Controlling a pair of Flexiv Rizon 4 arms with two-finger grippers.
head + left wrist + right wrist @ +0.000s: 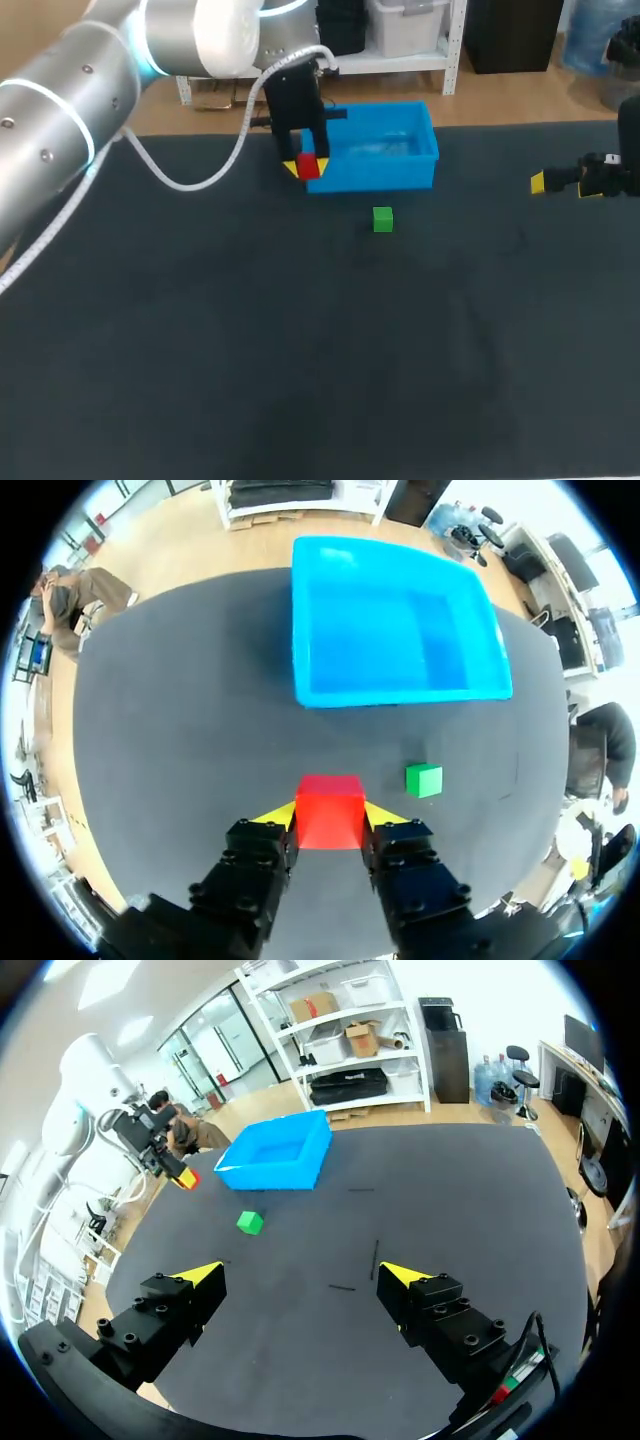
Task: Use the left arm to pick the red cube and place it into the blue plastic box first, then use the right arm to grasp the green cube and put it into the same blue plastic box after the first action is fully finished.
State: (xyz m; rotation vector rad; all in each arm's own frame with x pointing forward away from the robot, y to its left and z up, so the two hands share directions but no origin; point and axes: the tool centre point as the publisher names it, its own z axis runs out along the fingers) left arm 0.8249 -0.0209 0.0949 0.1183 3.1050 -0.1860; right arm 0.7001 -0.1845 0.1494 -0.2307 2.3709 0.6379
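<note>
Left claw clenched on red cube, both yellow tips pressing cube's sides. Cube held up off surface, outside blue plastic box, by box's front left corner in head view. Green cube on surface just in front of box, not touching it. Right claw released, fingers wide apart, nothing between them, well right of box.
</note>
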